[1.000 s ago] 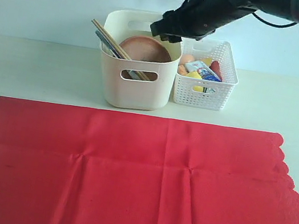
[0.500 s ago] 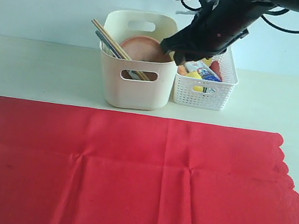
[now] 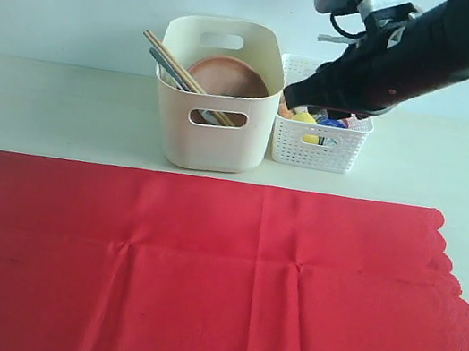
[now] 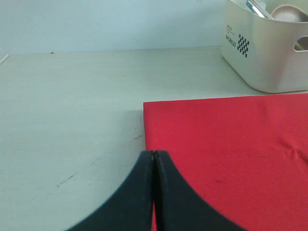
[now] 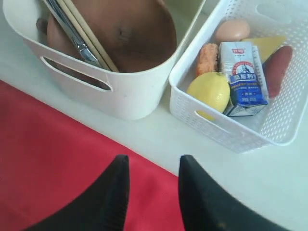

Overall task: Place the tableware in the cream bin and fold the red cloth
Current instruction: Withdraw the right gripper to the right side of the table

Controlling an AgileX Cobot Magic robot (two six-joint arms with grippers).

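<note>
The cream bin stands at the back of the table. It holds a brown wooden plate, chopsticks and a silver knife leaning inside. The red cloth lies spread flat in front of it, scalloped edge to the right. My right gripper hangs open and empty in front of the white basket, and in its wrist view it is above the cloth's far edge. My left gripper is shut with nothing in it, well above the cloth's side edge.
A white lattice basket beside the bin holds a lemon, a milk carton, an egg and a carrot. Bare table lies left of the bin.
My right arm has swung from above the cream bin rightward to the white basket. Its jaws have narrowed but stay apart.
</note>
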